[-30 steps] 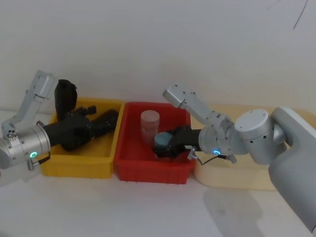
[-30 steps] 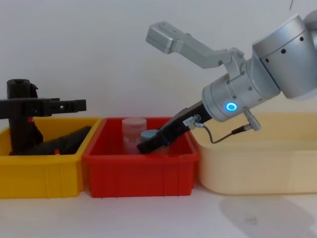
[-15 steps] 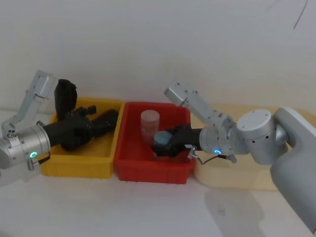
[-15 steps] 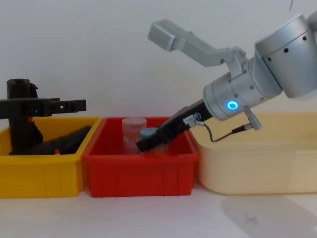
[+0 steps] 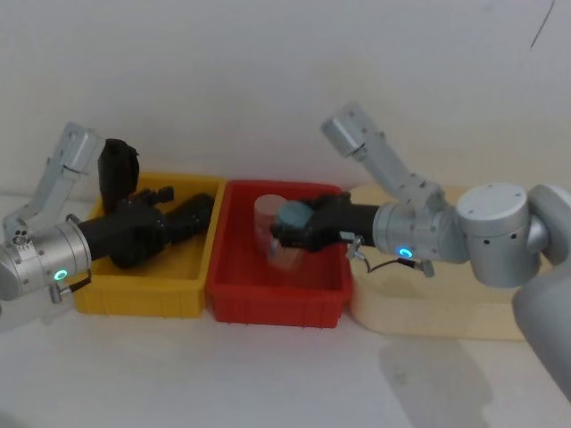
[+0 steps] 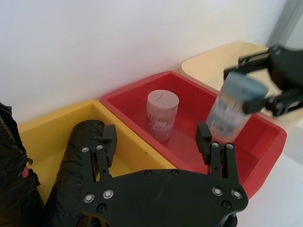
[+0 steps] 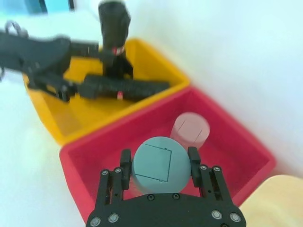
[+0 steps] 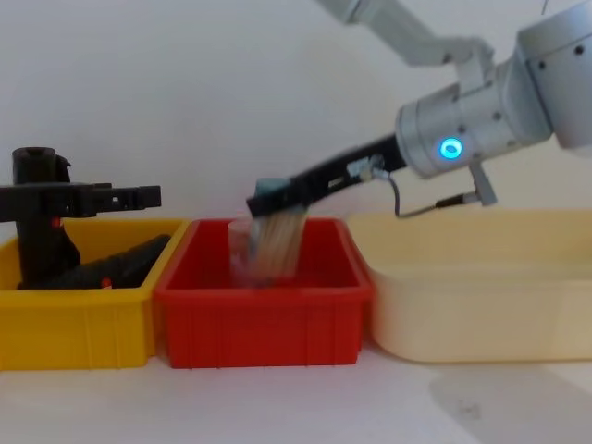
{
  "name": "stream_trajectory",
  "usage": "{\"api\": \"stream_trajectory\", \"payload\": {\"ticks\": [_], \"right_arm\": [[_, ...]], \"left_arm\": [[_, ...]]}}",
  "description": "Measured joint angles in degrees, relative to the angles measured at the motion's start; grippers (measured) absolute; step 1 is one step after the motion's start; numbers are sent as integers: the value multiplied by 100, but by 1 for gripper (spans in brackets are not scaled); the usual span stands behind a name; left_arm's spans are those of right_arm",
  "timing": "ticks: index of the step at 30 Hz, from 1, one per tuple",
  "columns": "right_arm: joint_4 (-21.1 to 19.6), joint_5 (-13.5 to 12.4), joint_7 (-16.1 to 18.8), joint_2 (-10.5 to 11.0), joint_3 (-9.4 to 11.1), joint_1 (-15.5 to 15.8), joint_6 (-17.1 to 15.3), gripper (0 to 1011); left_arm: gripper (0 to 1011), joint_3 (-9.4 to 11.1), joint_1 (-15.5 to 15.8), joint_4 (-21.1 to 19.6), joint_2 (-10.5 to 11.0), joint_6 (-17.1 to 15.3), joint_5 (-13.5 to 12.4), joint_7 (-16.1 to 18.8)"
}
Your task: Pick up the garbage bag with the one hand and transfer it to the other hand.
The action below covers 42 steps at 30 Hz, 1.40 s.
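Garbage bag lay in yellow bin beside open, empty left jaws | right jaws gripped jar above red bin | risk: held near its lid, jar could slip, drop.

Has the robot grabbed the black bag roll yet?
Not yet. Nothing looks done: the garbage bag lies in the yellow bin. In hand: the right gripper is shut on a blue-lidded jar at the red bin; the left gripper hovers open by the bag. Left: grab and pass it.
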<state>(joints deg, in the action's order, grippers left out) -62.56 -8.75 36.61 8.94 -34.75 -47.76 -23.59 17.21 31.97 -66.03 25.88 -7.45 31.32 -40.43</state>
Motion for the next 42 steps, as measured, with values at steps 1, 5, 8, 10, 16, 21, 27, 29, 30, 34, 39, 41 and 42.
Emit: {"api": "stream_trajectory", "payload": {"ticks": [1, 5, 8, 10, 16, 21, 27, 29, 30, 34, 39, 41, 42], "right_arm": [[-75, -38, -18, 14, 52, 25, -3, 709], [-441, -204, -163, 79, 291, 156, -13, 709], [-624, -269, -257, 118, 422, 230, -14, 708], [-817, -320, -368, 155, 539, 296, -12, 709], [-1268, -401, -705, 275, 844, 492, 10, 709], [-1597, -418, -1002, 411, 1087, 667, 36, 708], [-1901, -420, -1250, 663, 1332, 890, 49, 709], [-1966, -419, -1278, 742, 1378, 942, 47, 708], [-2016, -418, -1298, 809, 1408, 989, 41, 709], [-2090, -415, -1308, 929, 1443, 1074, 13, 709], [-2210, -423, -1287, 1112, 1474, 1188, -29, 709], [-2249, -427, -1266, 1181, 1476, 1226, -41, 708], [-2256, -427, -1262, 1198, 1474, 1235, -44, 709]], "left_arm": [[1001, 0, 0, 0, 0, 0, 0, 0], [1001, 0, 0, 0, 0, 0, 0, 0], [1001, 0, 0, 0, 0, 0, 0, 0], [1001, 0, 0, 0, 0, 0, 0, 0], [1001, 0, 0, 0, 0, 0, 0, 0], [1001, 0, 0, 0, 0, 0, 0, 0], [1001, 0, 0, 0, 0, 0, 0, 0], [1001, 0, 0, 0, 0, 0, 0, 0], [1001, 0, 0, 0, 0, 0, 0, 0], [1001, 0, 0, 0, 0, 0, 0, 0], [1001, 0, 0, 0, 0, 0, 0, 0], [1001, 0, 0, 0, 0, 0, 0, 0], [1001, 0, 0, 0, 0, 0, 0, 0]]}}
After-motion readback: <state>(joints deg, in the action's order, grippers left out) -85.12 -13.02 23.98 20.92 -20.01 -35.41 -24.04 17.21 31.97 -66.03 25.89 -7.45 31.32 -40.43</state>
